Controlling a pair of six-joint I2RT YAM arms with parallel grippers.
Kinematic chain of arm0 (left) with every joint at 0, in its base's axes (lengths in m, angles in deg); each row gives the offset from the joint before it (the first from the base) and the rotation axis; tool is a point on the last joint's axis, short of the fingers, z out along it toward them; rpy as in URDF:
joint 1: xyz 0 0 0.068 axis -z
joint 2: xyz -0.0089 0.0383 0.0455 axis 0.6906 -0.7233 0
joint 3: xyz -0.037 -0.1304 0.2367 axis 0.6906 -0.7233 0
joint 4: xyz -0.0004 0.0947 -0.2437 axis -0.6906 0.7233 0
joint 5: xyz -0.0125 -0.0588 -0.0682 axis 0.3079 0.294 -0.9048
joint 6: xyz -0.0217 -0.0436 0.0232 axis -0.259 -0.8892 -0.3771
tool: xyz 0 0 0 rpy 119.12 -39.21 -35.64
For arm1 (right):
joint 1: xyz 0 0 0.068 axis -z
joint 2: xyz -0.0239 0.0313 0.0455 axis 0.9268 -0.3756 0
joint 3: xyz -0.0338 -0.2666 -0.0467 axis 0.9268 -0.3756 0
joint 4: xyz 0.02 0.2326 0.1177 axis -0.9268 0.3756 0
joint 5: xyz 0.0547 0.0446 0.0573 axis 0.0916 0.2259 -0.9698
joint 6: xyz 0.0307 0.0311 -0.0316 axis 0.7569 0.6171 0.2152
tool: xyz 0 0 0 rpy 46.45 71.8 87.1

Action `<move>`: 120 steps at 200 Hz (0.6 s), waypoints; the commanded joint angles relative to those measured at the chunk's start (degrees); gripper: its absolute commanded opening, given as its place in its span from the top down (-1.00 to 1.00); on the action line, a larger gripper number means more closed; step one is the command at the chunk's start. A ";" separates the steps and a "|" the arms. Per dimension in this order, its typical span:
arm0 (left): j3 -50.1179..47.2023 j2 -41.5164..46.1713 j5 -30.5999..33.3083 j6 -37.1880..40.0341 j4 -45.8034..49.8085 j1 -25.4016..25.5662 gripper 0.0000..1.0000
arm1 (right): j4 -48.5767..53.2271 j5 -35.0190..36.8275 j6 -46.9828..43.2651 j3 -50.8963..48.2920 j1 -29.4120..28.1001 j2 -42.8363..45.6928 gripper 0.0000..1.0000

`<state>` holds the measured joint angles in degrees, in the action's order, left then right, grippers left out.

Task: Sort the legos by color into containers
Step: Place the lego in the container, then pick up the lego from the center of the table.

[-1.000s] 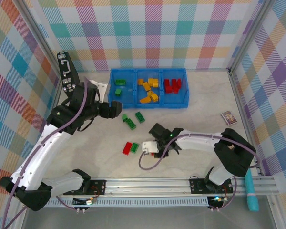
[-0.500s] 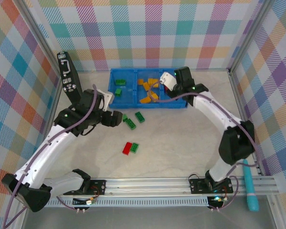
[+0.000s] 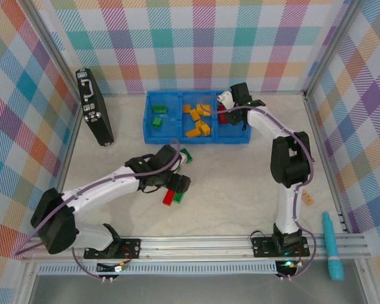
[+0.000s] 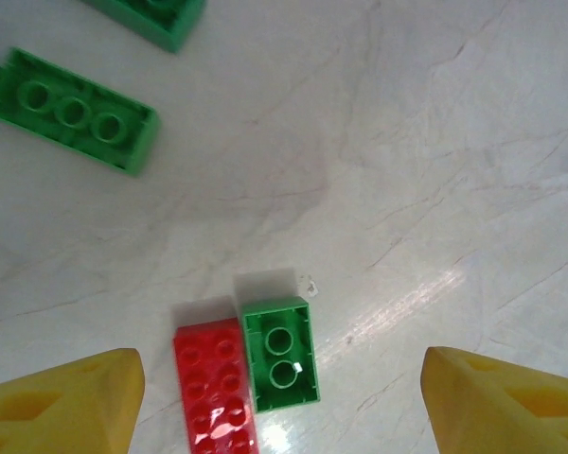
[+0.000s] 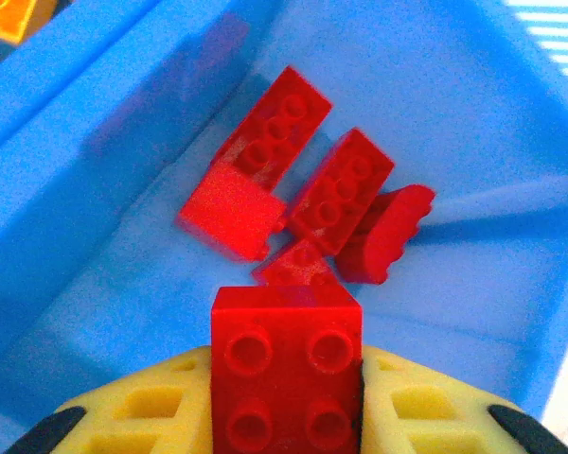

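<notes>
My left gripper (image 3: 179, 185) hangs open over a red brick (image 4: 215, 388) and a small green brick (image 4: 280, 353) that lies studs down, touching its side. Both yellow fingertips (image 4: 62, 402) stand wide apart with nothing between them. The pair lies on the table in the top view, red (image 3: 169, 197) and green (image 3: 178, 196). An oblong green brick (image 4: 74, 111) lies farther off. My right gripper (image 5: 286, 397) is shut on a square red brick (image 5: 286, 374), held above several red bricks (image 5: 341, 194) in the right compartment of the blue tray (image 3: 196, 140).
Green bricks (image 3: 157, 120) lie in the tray's left compartment and yellow-orange ones (image 3: 199, 120) in the middle. A black case (image 3: 94, 106) leans at the left wall. A small card (image 3: 307, 198) and a teal tool (image 3: 334, 253) lie at the right.
My left arm swung down from beside the tray to above the red and green pair. My right gripper, which carried the red brick up from the table, shifted over the red compartment.
</notes>
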<state>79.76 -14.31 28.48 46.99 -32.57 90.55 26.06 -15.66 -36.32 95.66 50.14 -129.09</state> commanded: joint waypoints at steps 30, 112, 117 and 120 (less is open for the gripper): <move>-1.63 -5.35 9.02 -8.21 -5.86 4.00 -0.52 | 0.72 -2.11 1.52 5.20 0.75 -2.70 0.02; 16.28 -22.49 23.24 -24.74 -8.20 3.47 -0.56 | -0.17 -3.28 1.48 6.07 0.95 -0.37 -0.22; 17.34 -23.61 23.77 -25.45 -7.72 3.14 -0.57 | -0.37 -3.39 1.65 5.78 0.93 -0.06 -0.22; 18.04 -24.34 24.05 -26.04 -7.23 2.92 -0.57 | -0.49 -3.39 1.74 5.57 0.93 0.16 -0.22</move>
<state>92.94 -34.48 46.43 27.25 -39.74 94.07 26.22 -17.64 -35.40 100.75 50.75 -131.23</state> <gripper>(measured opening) 0.781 0.609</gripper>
